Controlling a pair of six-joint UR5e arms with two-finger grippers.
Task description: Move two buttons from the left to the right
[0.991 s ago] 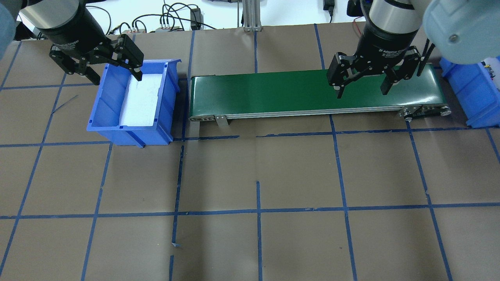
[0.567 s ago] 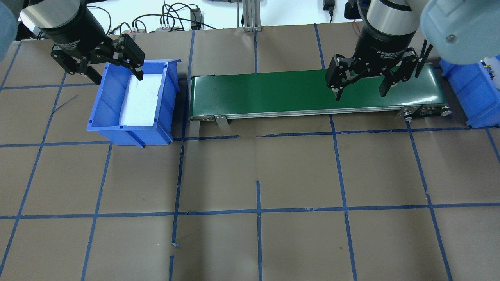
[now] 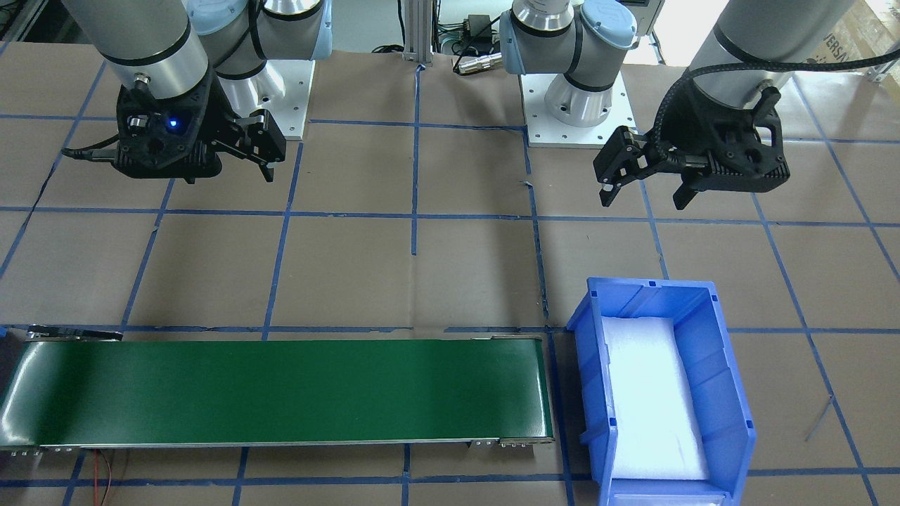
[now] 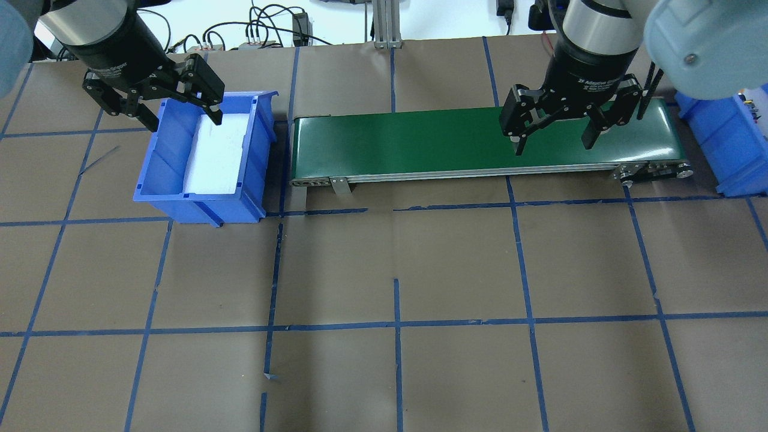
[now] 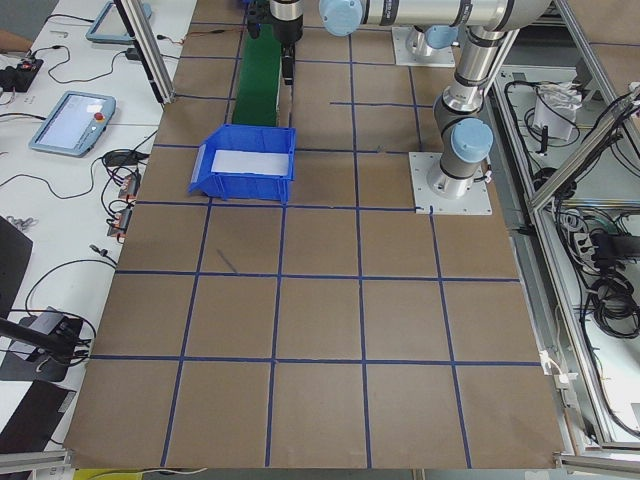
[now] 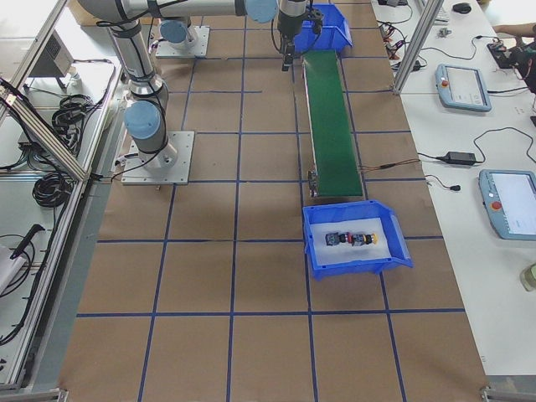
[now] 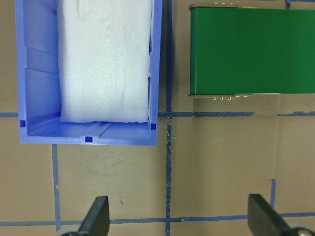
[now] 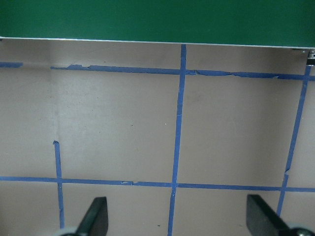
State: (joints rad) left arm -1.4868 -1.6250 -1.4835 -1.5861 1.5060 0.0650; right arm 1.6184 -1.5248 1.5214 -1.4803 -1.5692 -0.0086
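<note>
The buttons [image 6: 353,239] show in the exterior right view and partly at the top view's right edge. They are small dark blocks with red and yellow caps, on white foam in the right blue bin [image 6: 318,251]. My left gripper [image 4: 182,118] is open and empty. It hangs high by the near end of the left blue bin [image 4: 150,162], which holds only white foam. In the left wrist view [image 7: 179,219] the bin lies ahead of the fingers. My right gripper [image 4: 553,144] is open and empty over the bare table beside the green conveyor belt [image 4: 420,141]. Its wrist view [image 8: 177,219] shows bare paper.
The conveyor belt [image 3: 281,393] runs between the two bins. The right bin [image 4: 720,138] sits at the belt's right end, partly cut off. The table is brown paper with a blue tape grid. Cables lie along the far edge.
The left gripper has stayed in place by the bin's edge. The right gripper has also stayed in place. Both stay open and empty.
</note>
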